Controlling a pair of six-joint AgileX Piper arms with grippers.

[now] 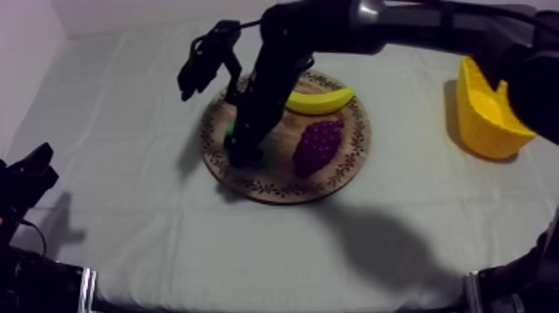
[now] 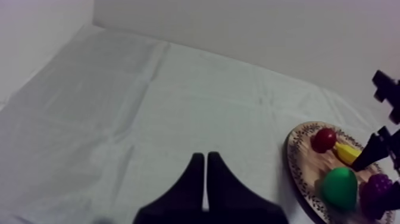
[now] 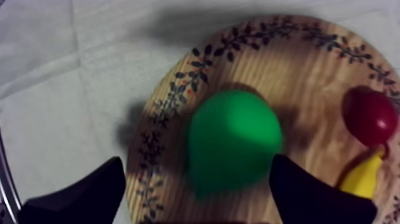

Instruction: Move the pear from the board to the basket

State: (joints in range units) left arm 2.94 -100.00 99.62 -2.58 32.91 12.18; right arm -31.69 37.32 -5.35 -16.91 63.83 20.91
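While L pincer (image 2: 205, 159) rests shut, R pincer (image 3: 196, 164) is spread wide astride pear (image 3: 235, 140) on wooden board (image 3: 297, 71)

Smooth, plastic-looking green pear (image 3: 235, 140) on the grained wooden board (image 3: 297, 77); creased matt cloth (image 3: 71, 65) covers my worktop (image 1: 166, 241).

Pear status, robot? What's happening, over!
Right tool open, straddling pear on board. Left tool shut, parked over cloth. Pear not yet gripped. Banana, grapes beside, not blocking.
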